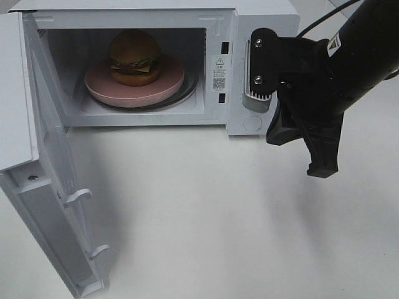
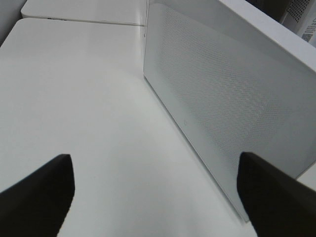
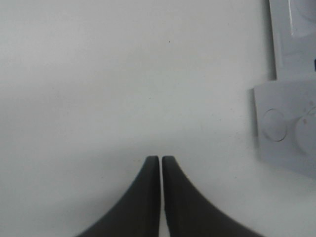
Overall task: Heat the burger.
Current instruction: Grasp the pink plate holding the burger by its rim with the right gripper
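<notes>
Exterior high view: glossy golden-bun burger (image 1: pixel 134 57) on round pink plate (image 1: pixel 134 87) inside open white microwave (image 1: pixel 249 81), upper left; its small warning label (image 1: pixel 219 73) is unreadable. Black right gripper (image 1: pixel 322 169), closed and empty, hangs right, well apart. Left gripper (image 2: pixel 157 190) gapes, empty.

A plain white table (image 1: pixel 218 212) carries everything here. A white microwave (image 1: pixel 262 12) stands directly on it at the far side, beyond and just beside the right gripper (image 1: pixel 322 168), which hangs over bare tabletop. Its door (image 1: pixel 56 187) is swung wide open on the side away from that gripper, close by the left gripper (image 2: pixel 155 197).
</notes>
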